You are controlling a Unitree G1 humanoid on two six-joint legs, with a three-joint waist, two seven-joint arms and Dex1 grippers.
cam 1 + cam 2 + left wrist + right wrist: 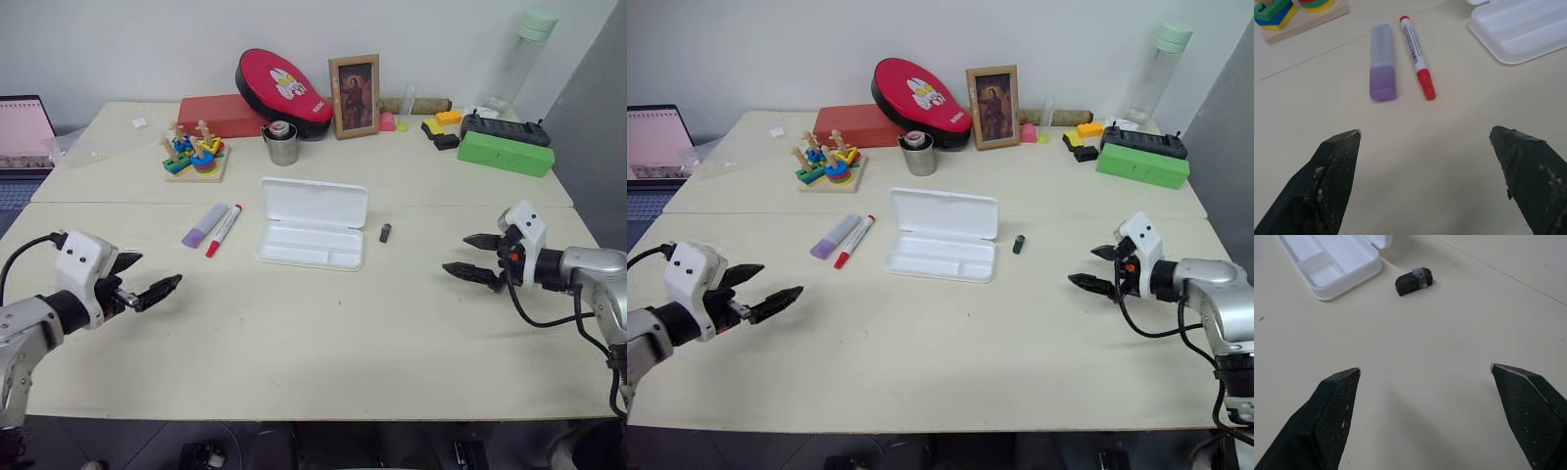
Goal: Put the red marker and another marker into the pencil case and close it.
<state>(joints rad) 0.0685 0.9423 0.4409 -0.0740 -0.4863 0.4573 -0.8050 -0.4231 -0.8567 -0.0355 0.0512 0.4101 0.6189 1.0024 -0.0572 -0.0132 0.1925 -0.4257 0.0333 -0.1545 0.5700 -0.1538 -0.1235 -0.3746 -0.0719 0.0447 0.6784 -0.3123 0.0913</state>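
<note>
with both the left gripper (147, 284) and right gripper (470, 257) spread wide and empty, the light, stiff, slippery red marker (223, 230) and purple marker (204, 224), lying side by side mid-table left of the open case (312, 223), are best pinched mid-barrel.

Glossy white plastic pencil case (312, 235), matt tabletop (323, 333), metal cup (282, 144)

Bare table (294, 323) before open pencil case (312, 223)

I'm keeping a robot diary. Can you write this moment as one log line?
pencil case: open, empty | red marker, purple marker: on table | left gripper: open | right gripper: open
</note>
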